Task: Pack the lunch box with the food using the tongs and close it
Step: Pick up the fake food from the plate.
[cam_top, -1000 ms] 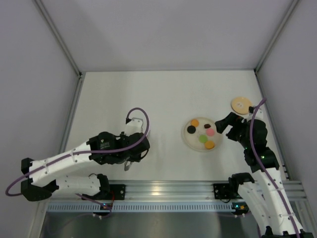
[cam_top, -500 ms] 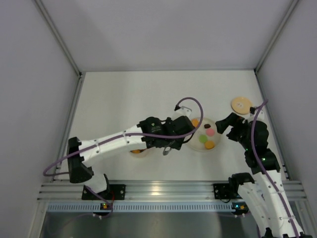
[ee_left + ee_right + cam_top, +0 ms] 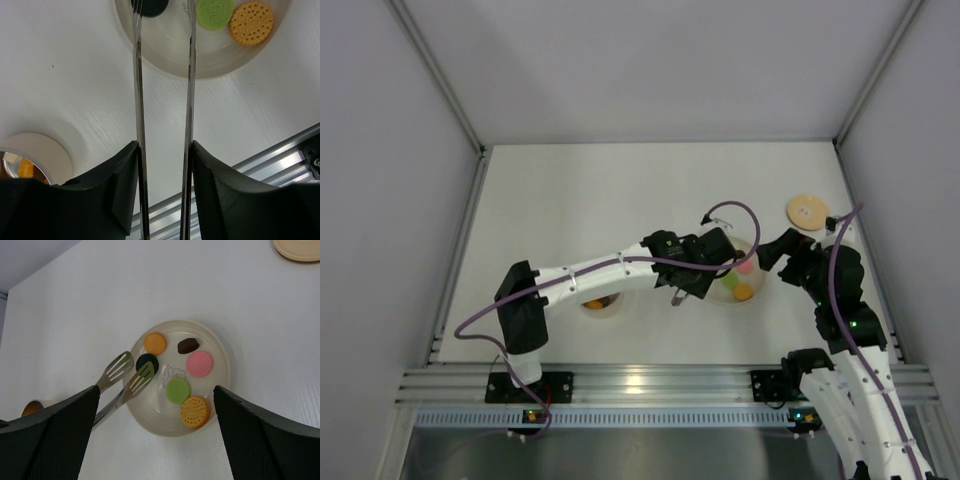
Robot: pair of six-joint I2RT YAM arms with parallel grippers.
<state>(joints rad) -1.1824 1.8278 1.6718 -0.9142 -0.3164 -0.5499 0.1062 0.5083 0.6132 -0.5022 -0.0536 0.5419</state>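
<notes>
Left arm (image 3: 600, 272): base at near edge, elbow bent sharply, forearm stretched far right across table, wrist at far end. Left gripper (image 3: 164, 146): black fingers (image 3: 120, 185) partly closed, pressing on both thin arms of tongs (image 3: 139, 100), which run straight out ahead of wrist.

Right arm (image 3: 847, 325): rises from base at near right, upper links folded, wrist turned left. Right gripper (image 3: 155, 388): jaws spread wide, nothing between, fingers (image 3: 50, 440) clear of contact.
</notes>
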